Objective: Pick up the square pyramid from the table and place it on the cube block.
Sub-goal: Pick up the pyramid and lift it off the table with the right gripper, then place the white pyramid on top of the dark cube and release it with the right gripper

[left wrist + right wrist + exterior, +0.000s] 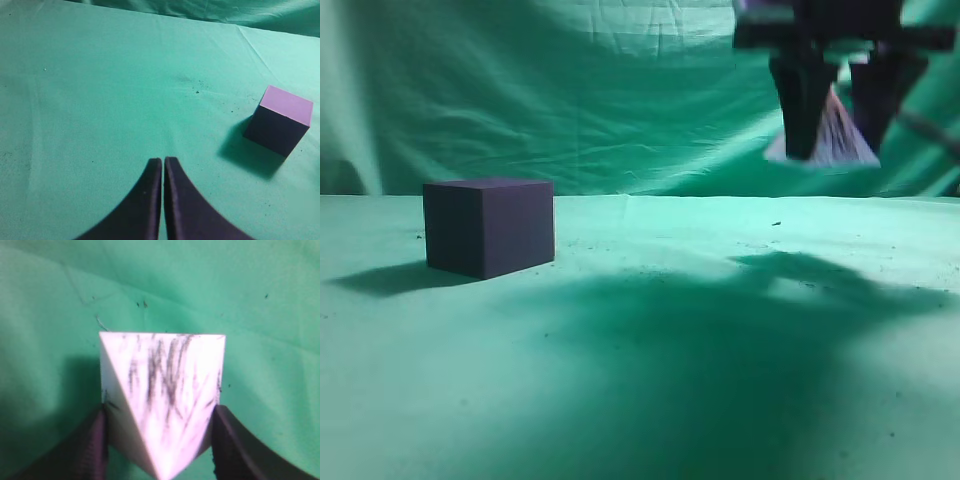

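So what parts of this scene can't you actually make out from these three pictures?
- Exterior view: the right pincer is cut off by the top edge, and its fingers cover part of the square pyramid, which is blurred.
- Right wrist view: the pyramid hides the table beneath it; the cube block is out of frame.
- Left wrist view: only the left pincer tips show; the cube block hides its far sides.

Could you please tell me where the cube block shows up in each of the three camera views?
Exterior view: the cube block sits left of centre on the green table, well apart from the right gripper holding the square pyramid aloft.
Left wrist view: at the right edge, beyond the shut left gripper.
Right wrist view: not in it.
Shared landmark: the speckled green table.
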`<state>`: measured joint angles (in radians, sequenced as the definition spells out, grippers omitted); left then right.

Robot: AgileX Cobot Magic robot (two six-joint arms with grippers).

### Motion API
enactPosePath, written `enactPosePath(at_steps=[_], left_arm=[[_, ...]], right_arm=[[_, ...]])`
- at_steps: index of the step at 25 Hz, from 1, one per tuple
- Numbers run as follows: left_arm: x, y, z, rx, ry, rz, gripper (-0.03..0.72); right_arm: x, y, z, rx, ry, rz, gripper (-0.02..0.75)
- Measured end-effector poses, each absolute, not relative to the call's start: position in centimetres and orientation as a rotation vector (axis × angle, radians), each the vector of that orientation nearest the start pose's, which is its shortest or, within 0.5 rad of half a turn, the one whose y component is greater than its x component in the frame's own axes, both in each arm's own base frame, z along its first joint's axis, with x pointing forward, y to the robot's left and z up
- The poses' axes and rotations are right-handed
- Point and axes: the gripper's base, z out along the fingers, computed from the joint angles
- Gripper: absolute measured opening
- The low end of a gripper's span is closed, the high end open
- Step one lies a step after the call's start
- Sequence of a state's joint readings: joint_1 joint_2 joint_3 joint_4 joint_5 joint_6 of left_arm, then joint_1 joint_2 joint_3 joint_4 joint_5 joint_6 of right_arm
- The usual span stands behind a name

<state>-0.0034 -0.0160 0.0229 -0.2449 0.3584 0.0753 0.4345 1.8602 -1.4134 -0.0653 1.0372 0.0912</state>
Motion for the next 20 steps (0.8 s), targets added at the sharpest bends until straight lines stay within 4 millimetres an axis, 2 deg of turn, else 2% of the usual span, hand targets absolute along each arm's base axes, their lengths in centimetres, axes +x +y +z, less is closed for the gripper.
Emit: enactPosePath(at_steps=[2, 5, 8, 11, 13, 16, 20], left_arm=[[5.3, -0.8, 17.5, -0.079, 1.841, -0.189, 0.000], [5.3, -0.8, 17.5, -0.079, 1.841, -0.189, 0.000], [5.3, -0.8, 17.5, -0.079, 1.841, -0.189, 0.000], [5.3, -0.8, 17.5, -0.079, 1.841, -0.189, 0.000], [5.3, -0.8, 17.5, -0.079, 1.841, -0.189, 0.000], [5.3, -0.8, 17.5, -0.079, 1.841, -0.189, 0.000], [5.3, -0.8, 17.5, -0.079, 1.841, -0.189, 0.000]], right_arm=[[34.7, 15.8, 25.0, -0.569, 2.887, -0.016, 0.402], [34.6, 17.8, 28.7, -0.640, 2.819, -0.002, 0.402], [33.5, 21.5, 32.3, -0.747, 2.685, 0.061, 0.402], [31.4, 25.8, 34.0, -0.880, 2.583, 0.122, 0.402], [30.1, 28.7, 33.8, -0.974, 2.546, 0.149, 0.402], [29.0, 32.4, 32.2, -1.080, 2.527, 0.168, 0.402], [29.1, 35.0, 29.2, -1.146, 2.552, 0.153, 0.402]])
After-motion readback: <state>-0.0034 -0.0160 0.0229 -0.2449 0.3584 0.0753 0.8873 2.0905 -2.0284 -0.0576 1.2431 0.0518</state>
